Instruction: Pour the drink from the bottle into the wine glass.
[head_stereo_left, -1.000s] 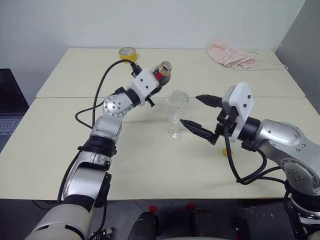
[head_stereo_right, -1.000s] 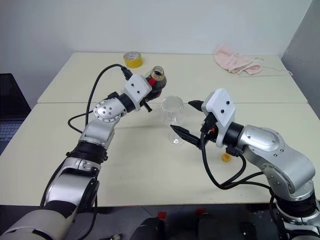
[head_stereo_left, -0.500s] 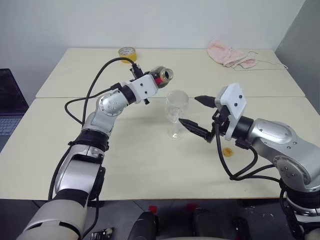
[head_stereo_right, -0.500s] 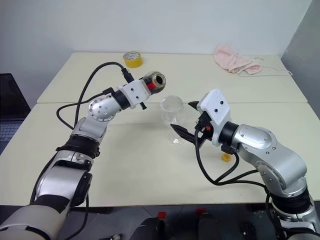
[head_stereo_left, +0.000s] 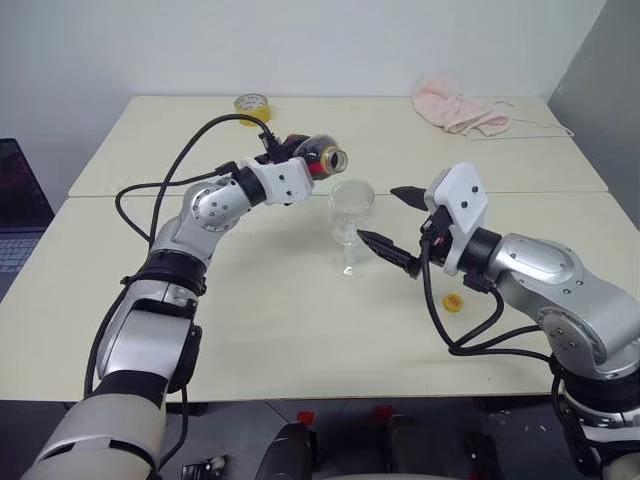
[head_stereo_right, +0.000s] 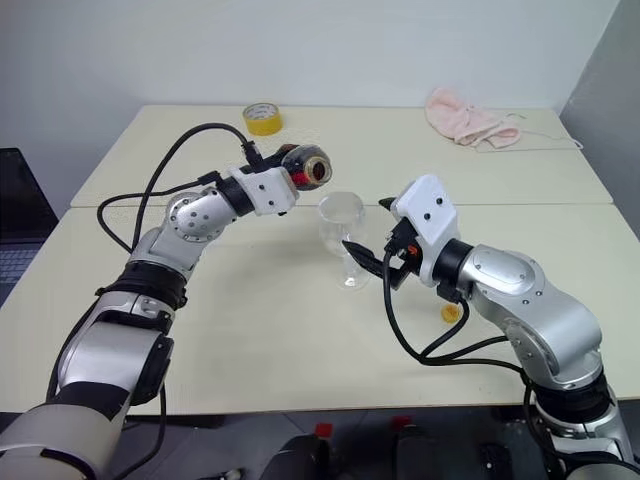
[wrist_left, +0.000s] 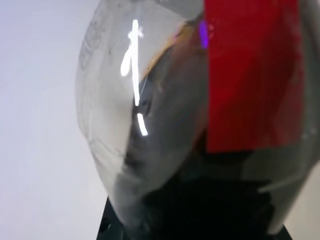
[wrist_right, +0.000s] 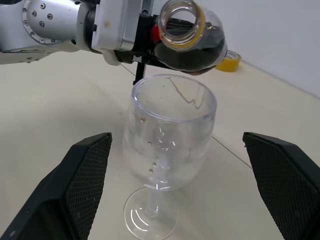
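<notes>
The left gripper (head_stereo_left: 296, 168) is clamping the bottle (wrist_right: 191, 41), tipping its open mouth over the wine glass (wrist_right: 169, 147) so the drink (wrist_right: 192, 56) can run in (none yet). The right gripper (wrist_right: 182, 185), fully spread, is flanking the glass with its 2 fingers, steadying nothing.

Both arms: silver-grey metal segments with black joint rings and visible screws. White housings at both wrists. Black cables loop outside. Right end effector (head_stereo_left: 393, 227): black textured fingers.
</notes>
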